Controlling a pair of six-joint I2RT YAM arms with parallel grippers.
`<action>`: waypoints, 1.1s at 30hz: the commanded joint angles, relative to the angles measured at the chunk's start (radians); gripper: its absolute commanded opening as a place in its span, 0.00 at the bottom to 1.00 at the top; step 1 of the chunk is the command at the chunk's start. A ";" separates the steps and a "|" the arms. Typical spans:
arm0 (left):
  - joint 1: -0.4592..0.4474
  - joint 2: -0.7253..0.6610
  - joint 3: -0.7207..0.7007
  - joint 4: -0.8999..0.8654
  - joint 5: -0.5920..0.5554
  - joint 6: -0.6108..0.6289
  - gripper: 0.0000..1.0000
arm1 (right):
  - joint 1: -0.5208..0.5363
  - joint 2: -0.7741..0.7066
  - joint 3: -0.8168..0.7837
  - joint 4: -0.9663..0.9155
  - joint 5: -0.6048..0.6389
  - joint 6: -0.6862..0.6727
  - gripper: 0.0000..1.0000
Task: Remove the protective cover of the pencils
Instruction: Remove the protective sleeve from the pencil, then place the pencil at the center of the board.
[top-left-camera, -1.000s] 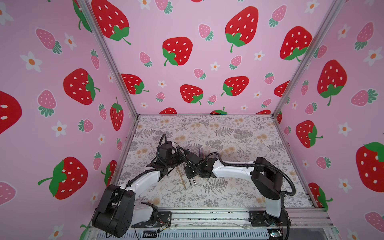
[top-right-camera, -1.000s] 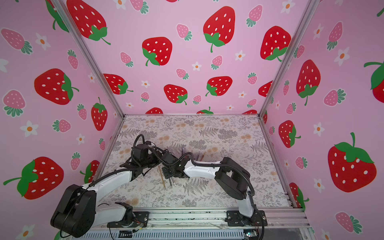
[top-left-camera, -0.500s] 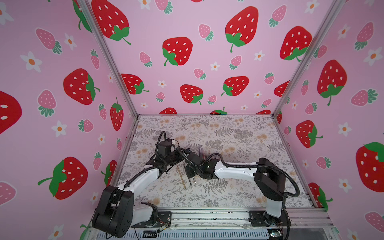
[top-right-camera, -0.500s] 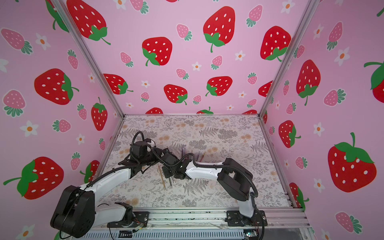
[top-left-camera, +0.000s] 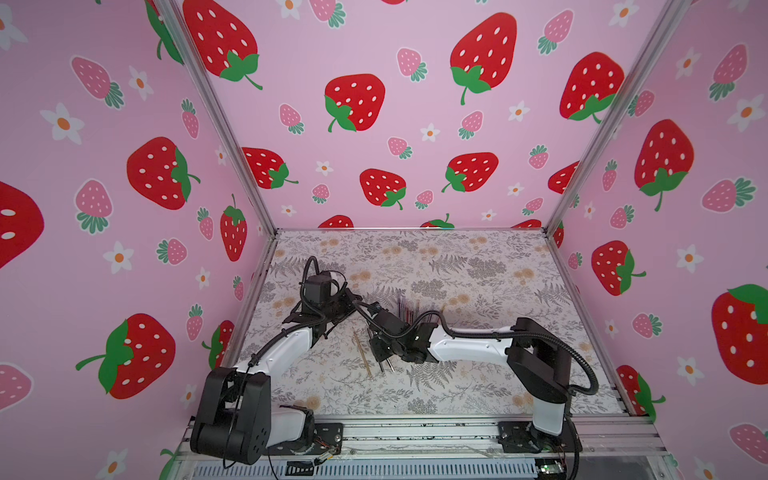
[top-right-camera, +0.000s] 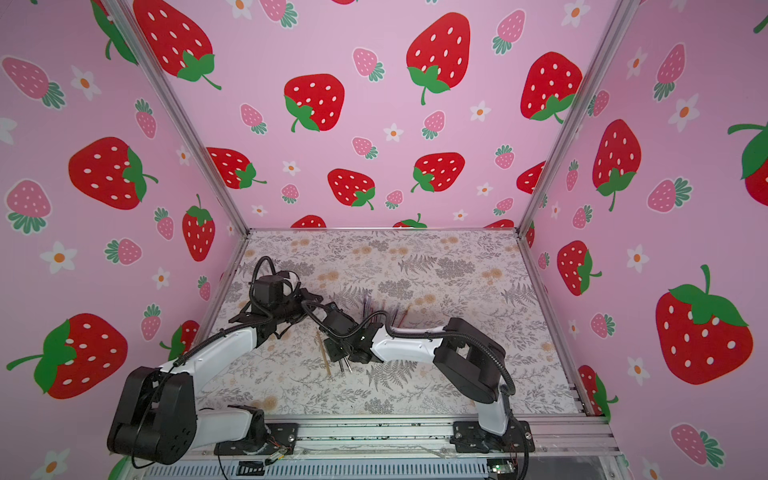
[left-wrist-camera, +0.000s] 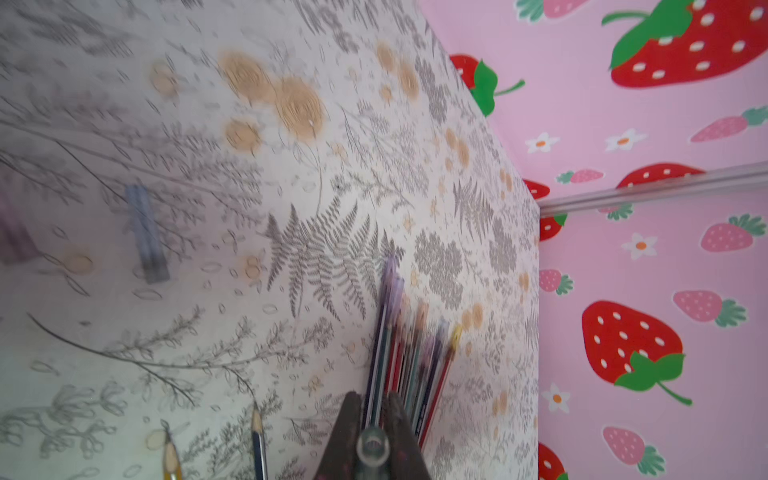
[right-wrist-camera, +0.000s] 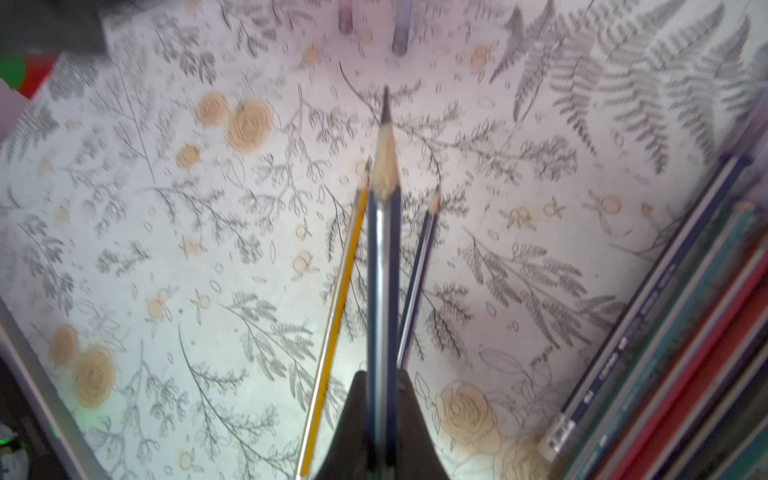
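Nearest to the front, a gold pencil (top-left-camera: 362, 354) and a thin blue pencil (right-wrist-camera: 415, 282) lie loose on the bench (top-left-camera: 478, 374), with their sharpened points bare. Just beside them the right fingers (right-wrist-camera: 353, 415) are closed on a dark blue pencil (right-wrist-camera: 384, 249), and its point is also uncovered. A little further in, the left fingers (left-wrist-camera: 347, 424) are pressed together on a small clear cover (left-wrist-camera: 373, 446). I judge it to be a cover, but the view is blurred. Behind them lies the bundle of pencils (left-wrist-camera: 409, 349), packed side by side, with coloured caps on the far ends. Two loose covers (left-wrist-camera: 145, 232) rest on the bench apart from the bundle.

The pencils should handle as light, thin, stiff things that roll easily, and the lead point is brittle. The covers look small, smooth and probably slippery. I would hold the shaft close to the cover, pinch the cover across its sides, and pull straight along the pencil without bending.

Compared with a second ago, the left wrist has drawn slightly toward the left wall. The right one stays nearly in place, and the loose pencils have not moved.
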 joint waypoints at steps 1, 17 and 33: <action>0.025 0.036 0.064 0.051 -0.025 -0.002 0.00 | 0.011 -0.026 -0.010 -0.064 -0.006 -0.002 0.00; 0.015 0.139 0.122 0.016 -0.043 0.014 0.00 | -0.011 -0.014 -0.017 -0.118 0.034 0.102 0.00; -0.032 0.333 0.240 -0.084 -0.077 0.068 0.00 | -0.062 0.100 0.049 -0.160 -0.053 0.152 0.00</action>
